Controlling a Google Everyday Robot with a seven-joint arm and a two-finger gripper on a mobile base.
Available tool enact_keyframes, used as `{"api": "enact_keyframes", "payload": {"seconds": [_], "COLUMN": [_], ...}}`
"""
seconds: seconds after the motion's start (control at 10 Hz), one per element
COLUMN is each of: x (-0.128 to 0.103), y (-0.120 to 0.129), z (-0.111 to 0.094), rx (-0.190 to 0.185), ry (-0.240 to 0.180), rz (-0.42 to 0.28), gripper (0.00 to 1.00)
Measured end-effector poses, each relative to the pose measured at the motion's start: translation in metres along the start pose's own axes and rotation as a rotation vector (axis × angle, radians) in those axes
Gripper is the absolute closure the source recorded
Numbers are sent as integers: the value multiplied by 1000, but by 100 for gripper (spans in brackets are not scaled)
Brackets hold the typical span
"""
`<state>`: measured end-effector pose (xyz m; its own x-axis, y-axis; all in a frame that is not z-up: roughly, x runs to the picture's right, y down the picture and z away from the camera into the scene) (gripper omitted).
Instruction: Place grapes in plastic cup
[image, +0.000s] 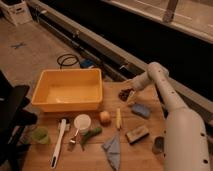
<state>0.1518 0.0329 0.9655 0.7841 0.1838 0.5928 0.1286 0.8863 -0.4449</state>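
White arm (163, 86), gripper (131, 93) down at grapes (123, 94)

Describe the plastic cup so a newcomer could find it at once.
From the big yellow bin, look down to the front-left corner of the table. The plastic cup stands there, left of the white brush, far from the gripper at the grapes. It is translucent green; the white cup and metal cup are not.

tool (131, 95) beside grapes (123, 94), plastic cup (40, 136) far left
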Motion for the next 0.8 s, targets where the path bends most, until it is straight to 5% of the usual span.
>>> {"api": "enact_keyframes", "payload": {"seconds": [0.2, 0.4, 0.8], "x": [10, 13, 15], "y": [2, 2, 1], "z": [10, 20, 18], "rx": [-17, -45, -43], "ry": [-14, -39, -31], "rz": [14, 29, 28], "gripper": [22, 42, 83]}}
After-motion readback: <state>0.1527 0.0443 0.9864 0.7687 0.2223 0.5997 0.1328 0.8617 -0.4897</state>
